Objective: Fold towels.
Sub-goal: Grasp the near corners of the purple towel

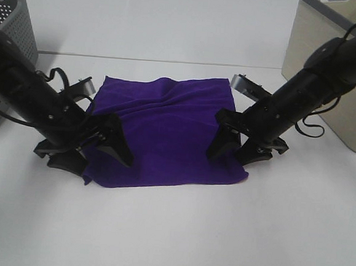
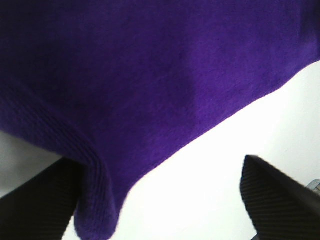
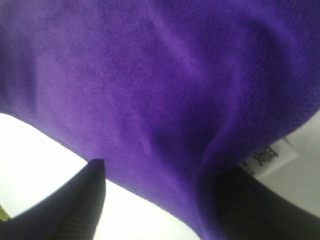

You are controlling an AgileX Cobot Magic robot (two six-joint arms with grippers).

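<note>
A deep purple towel (image 1: pixel 166 132) lies spread flat on the white table (image 1: pixel 176 231), with light wrinkles near its far edge. My left gripper (image 1: pixel 93 156) is open at the towel's near left corner, one finger on the cloth and one off it. In the left wrist view the towel's corner (image 2: pixel 100 210) sits between the open fingers (image 2: pixel 280 200). My right gripper (image 1: pixel 238 151) is open at the near right corner. In the right wrist view the towel's edge (image 3: pixel 165 100) and its white tag (image 3: pixel 267 160) lie between the fingers (image 3: pixel 75 205).
A grey perforated basket (image 1: pixel 6 39) stands at the far left behind my left arm. A beige bin (image 1: pixel 331 65) stands at the far right behind my right arm. Bare white table lies in front of the towel.
</note>
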